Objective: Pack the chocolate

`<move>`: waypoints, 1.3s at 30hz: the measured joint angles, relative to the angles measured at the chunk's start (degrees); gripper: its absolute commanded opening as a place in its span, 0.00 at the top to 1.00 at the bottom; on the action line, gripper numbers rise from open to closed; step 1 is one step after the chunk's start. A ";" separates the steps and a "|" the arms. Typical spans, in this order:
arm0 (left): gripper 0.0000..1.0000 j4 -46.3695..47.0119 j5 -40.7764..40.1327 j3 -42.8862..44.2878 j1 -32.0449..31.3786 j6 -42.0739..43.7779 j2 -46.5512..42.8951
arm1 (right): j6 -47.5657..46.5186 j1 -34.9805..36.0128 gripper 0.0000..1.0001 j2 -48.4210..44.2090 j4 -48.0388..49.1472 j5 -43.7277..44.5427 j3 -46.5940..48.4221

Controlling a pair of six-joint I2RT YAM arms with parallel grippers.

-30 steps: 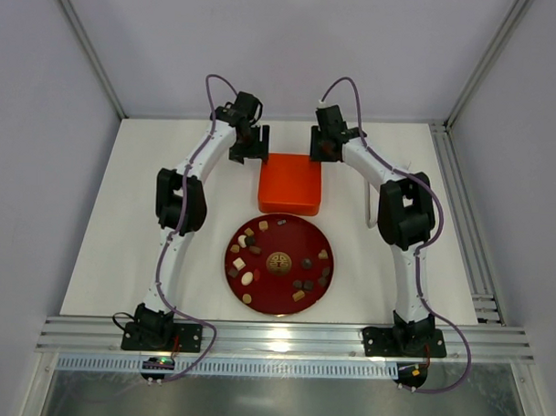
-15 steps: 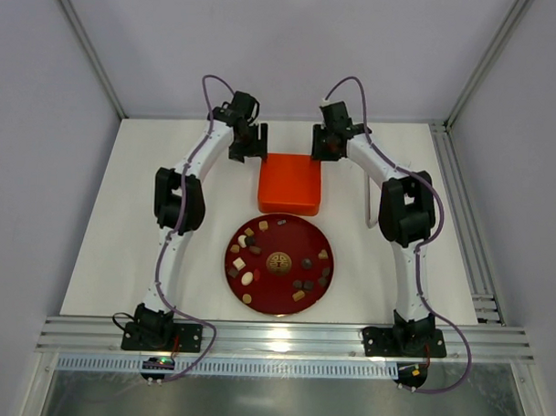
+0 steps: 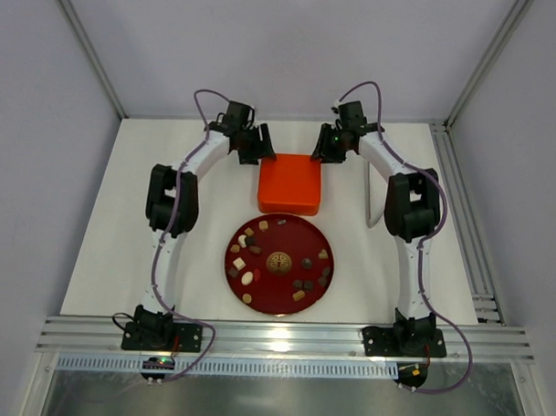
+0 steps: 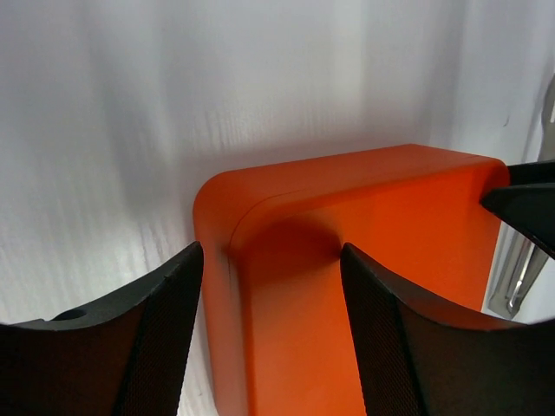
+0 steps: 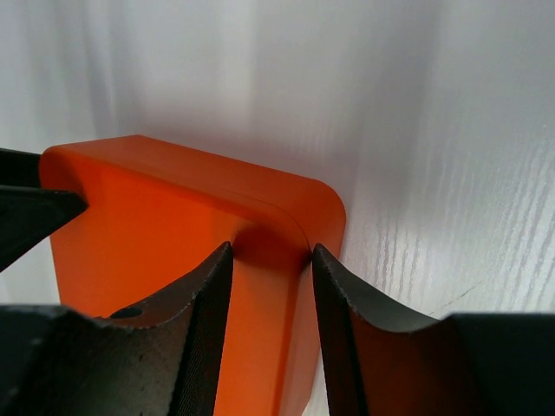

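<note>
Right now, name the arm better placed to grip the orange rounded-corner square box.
Right, narrowly: the right gripper sits at the far right corner of the orange box, jaws narrow over it; the left gripper has wider jaws.

**Three cameras, one shared box**

Your top camera sits high above and behind the arms. It looks steeply down on the whole desk, with the near edge at the bottom of the picture. It stands well back, so everything looks small.

Your two wrist cameras ride on the arms and look out past the left tool and the right tool. Each is very near the orange box. The left one faces the box's far-left corner and the right one faces its far-right corner. They look roughly toward each other, so each catches the other tool's dark tip at its frame edge.

All three views share that box.
</note>
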 measured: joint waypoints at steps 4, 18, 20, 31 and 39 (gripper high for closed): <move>0.42 6.29 2.36 -4.46 0.11 -2.60 -1.03 | 2.25 -1.70 0.56 0.39 2.21 -5.18 -1.38; 0.58 19.47 5.46 -13.57 3.56 -8.37 -3.74 | 4.74 -2.80 0.56 4.87 5.25 -11.93 2.67; 0.58 19.93 5.75 -13.70 3.74 -8.79 -3.74 | 5.27 -2.71 0.56 5.62 5.90 -12.79 3.54; 0.39 18.38 6.16 -13.73 5.16 -8.55 -4.37 | 6.32 -2.19 0.51 1.77 9.88 -10.32 1.88; 0.33 14.08 3.21 -20.28 6.10 -6.91 -20.15 | 5.07 -2.32 0.36 -25.29 17.64 -3.43 -16.63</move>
